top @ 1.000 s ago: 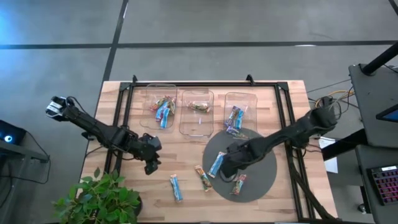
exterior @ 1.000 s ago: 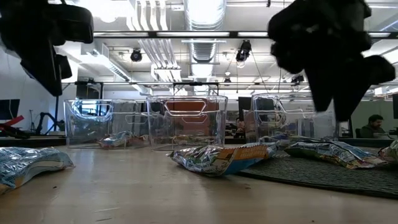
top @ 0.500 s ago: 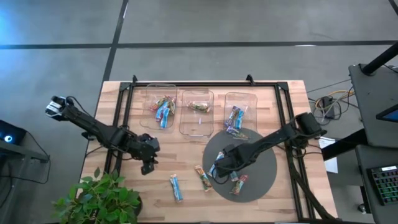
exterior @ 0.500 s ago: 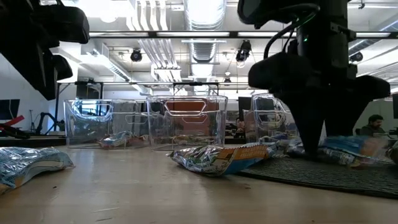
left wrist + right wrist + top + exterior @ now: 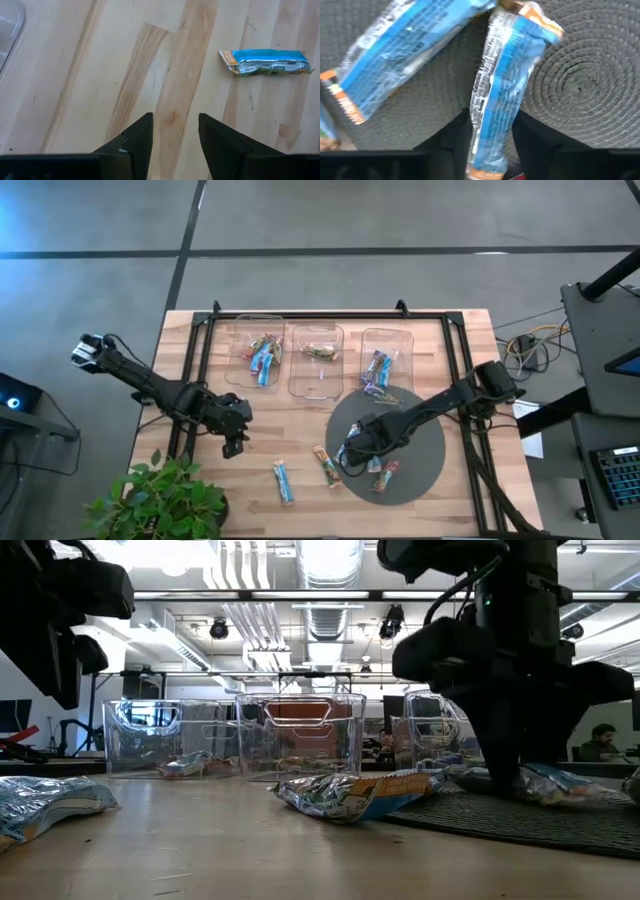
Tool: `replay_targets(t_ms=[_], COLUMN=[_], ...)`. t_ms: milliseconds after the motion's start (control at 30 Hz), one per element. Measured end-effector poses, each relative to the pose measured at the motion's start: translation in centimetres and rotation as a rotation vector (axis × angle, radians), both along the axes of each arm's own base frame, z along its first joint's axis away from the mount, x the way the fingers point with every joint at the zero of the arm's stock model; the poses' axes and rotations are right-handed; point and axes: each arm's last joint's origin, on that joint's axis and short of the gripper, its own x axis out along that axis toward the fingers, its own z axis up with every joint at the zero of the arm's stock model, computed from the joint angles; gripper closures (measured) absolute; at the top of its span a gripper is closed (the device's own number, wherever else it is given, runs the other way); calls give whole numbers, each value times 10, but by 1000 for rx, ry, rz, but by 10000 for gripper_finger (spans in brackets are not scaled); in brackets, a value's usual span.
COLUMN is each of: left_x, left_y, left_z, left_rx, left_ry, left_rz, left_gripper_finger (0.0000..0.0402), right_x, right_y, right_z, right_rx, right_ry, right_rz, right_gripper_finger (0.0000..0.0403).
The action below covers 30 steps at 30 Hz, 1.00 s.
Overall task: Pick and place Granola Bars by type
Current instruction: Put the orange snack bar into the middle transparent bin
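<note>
Right wrist view shows your right gripper (image 5: 487,142) closing around a light, crinkly, slippery blue bar (image 5: 507,85); pinch mid-length.

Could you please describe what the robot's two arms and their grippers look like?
Both arms are dark, nearly black, built of slim jointed segments. The left arm ends at its base in a pale grey-white block; the right arm has a rounded, bulky joint. The left gripper has two dark, wedge-shaped fingers with flat inner faces. The right gripper has matching dark fingers. Thin dark cables loop along the right arm.
</note>
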Motion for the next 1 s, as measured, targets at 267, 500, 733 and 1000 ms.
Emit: replay_targets(t_ms=[267, 500, 733, 1000], left_x=[0, 0, 0, -1], left_y=[0, 0, 0, 1], left_z=[1, 1, 1, 4], left_rx=[9, 22, 25, 46], left_ry=[-10, -13, -20, -61], left_rz=[-22, -33, -34, 0], left_gripper_finger=[262, 262, 262, 262], right_x=[7, 13, 15, 26], right_y=[1, -6, -46, -92], right_z=[44, 137, 213, 218], right_rx=[-8, -10, -156, -12], right_ry=[-157, -690, -1411, -1599], right_rz=[7, 111, 162, 255], right_gripper_finger=[355, 350, 353, 353])
